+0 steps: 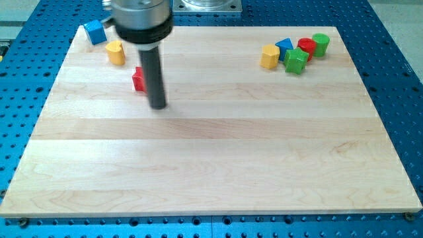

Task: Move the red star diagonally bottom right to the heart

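Observation:
The red star lies at the board's upper left, mostly hidden behind my rod. My tip rests on the board just below and to the right of the red star, close to it or touching it. The yellow heart sits up and to the left of the red star. A blue cube lies at the board's top left corner, beyond the heart.
A cluster at the upper right holds a yellow block, a blue block, a red block, a green block and a green cylinder. The wooden board lies on a blue perforated table.

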`<state>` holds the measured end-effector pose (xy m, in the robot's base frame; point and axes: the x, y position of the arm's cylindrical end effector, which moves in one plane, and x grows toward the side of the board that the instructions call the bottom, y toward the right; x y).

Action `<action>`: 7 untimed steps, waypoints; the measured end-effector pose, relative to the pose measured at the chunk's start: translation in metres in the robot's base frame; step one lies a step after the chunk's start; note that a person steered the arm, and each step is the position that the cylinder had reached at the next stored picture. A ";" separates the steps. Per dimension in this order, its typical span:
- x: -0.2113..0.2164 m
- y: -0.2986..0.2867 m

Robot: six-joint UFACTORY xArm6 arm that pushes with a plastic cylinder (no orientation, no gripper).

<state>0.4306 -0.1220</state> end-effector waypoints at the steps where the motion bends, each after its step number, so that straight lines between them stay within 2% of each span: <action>1: -0.019 -0.011; 3: -0.046 0.030; 4: -0.047 -0.022; 5: -0.054 -0.014; 7: -0.046 0.039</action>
